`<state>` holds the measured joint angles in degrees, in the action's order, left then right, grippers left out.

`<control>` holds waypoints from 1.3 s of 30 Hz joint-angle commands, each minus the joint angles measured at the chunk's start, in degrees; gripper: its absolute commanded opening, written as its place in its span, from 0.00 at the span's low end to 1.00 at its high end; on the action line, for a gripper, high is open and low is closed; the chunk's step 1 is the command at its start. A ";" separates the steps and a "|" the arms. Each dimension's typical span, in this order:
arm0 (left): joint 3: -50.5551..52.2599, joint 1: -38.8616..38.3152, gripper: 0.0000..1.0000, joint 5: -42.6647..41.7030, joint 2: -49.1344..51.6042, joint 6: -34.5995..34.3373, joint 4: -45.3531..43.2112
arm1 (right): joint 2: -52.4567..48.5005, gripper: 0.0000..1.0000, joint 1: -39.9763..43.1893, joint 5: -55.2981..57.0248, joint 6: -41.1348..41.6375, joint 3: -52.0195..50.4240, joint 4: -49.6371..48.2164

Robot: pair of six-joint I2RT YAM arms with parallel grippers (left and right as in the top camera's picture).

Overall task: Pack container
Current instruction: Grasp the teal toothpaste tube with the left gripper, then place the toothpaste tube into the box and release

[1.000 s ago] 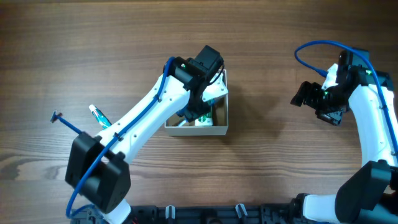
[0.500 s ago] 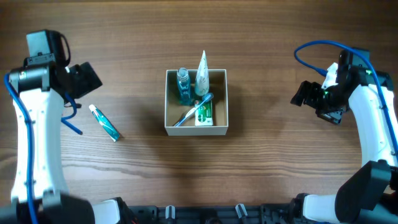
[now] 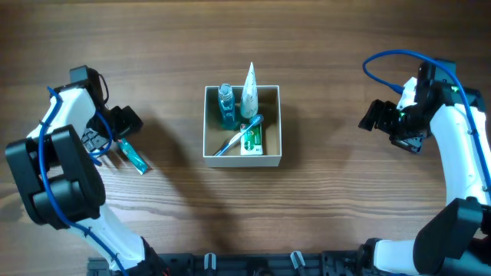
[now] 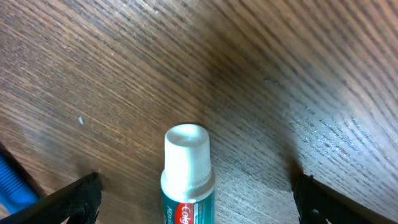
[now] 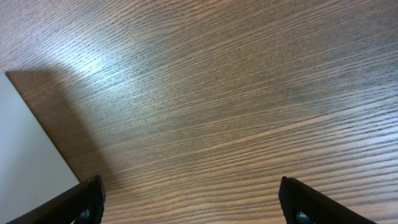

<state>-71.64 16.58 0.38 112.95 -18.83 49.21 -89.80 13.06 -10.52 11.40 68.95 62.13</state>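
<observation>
The container (image 3: 272, 126), a square white-walled box, stands mid-table. It holds a blue bottle (image 3: 225, 107), a white tube (image 3: 249, 88), a blue toothbrush (image 3: 236, 138) and a green-and-white packet (image 3: 253, 140). A teal toothpaste tube (image 3: 136, 159) lies on the table to its left. My left gripper (image 3: 120, 138) is open over the tube's cap end. In the left wrist view the white cap (image 4: 186, 149) lies between the spread fingertips (image 4: 78, 199), and nothing is gripped. My right gripper (image 3: 374, 116) is open and empty, right of the container.
Wood-grain table all round. The left arm's blue cable (image 3: 96, 149) loops beside the tube. In the right wrist view a white wall (image 5: 25, 155) shows at the left, with bare wood between the fingertips (image 5: 87, 199).
The left arm has left the container, swung out to the far left, then come down so its open gripper sits at the toothpaste tube. The right arm has not moved.
</observation>
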 commanded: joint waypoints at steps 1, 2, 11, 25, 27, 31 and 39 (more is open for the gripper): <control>5.01 -0.70 0.96 -1.05 2.21 -0.98 -2.10 | -0.44 0.90 0.04 -0.96 -0.92 -0.07 0.07; 4.98 -0.72 0.89 -1.07 2.21 -0.98 -1.86 | -0.44 0.90 0.04 -0.96 -0.90 -0.09 0.04; 4.98 -0.70 0.32 -4.61 2.19 -0.98 0.50 | -0.44 0.90 0.04 -0.94 -0.92 -0.07 0.07; -3.28 -1.88 0.04 -6.19 -16.37 -0.94 8.52 | -0.44 0.90 0.04 -0.94 -0.92 -0.09 -0.11; -4.04 -4.39 0.04 -6.16 -23.91 -0.81 8.52 | -0.44 0.90 0.04 -0.96 -0.92 -0.09 -0.11; -4.09 -20.59 0.04 -6.12 -42.93 22.40 5.05 | -0.44 0.90 0.04 -0.98 -0.85 -0.07 -0.24; -4.07 -45.38 0.04 -6.12 -39.36 56.43 5.88 | -0.44 0.90 0.04 -1.20 -0.72 -0.07 -0.59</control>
<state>-75.35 -24.14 -4.84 68.42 25.63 55.16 -89.80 13.06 -10.52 11.22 68.95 61.63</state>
